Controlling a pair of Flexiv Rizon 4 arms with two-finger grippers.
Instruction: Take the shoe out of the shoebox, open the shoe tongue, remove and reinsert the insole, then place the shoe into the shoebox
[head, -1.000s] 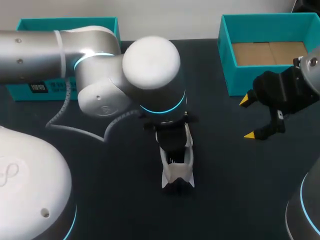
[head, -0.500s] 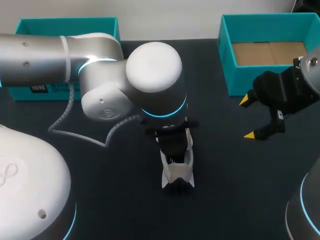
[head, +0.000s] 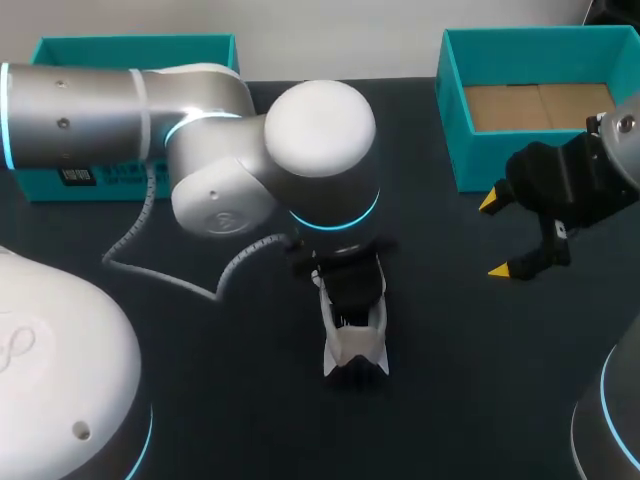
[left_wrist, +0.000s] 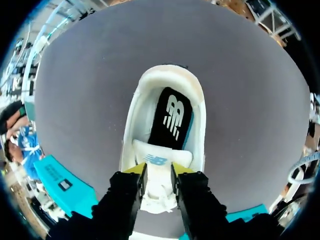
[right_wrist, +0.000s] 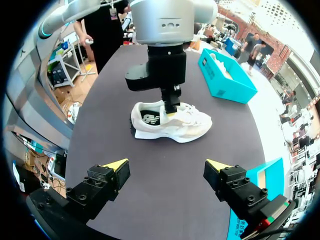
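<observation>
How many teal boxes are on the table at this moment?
2. The left box sits far left, partly behind the left arm; the right box, open, sits far right.

Shoe (head: 356, 345) partly under left arm (head: 320, 140)

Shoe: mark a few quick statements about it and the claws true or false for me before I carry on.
1. The shoe stands on the table, outside the shoebox. True.
2. The right claw grips the heel. False: it is open and apart from the shoe.
3. The left claw is shut on the tongue. True.
4. The insole lies on the table beside the shoe. False: it sits inside the shoe.
</observation>
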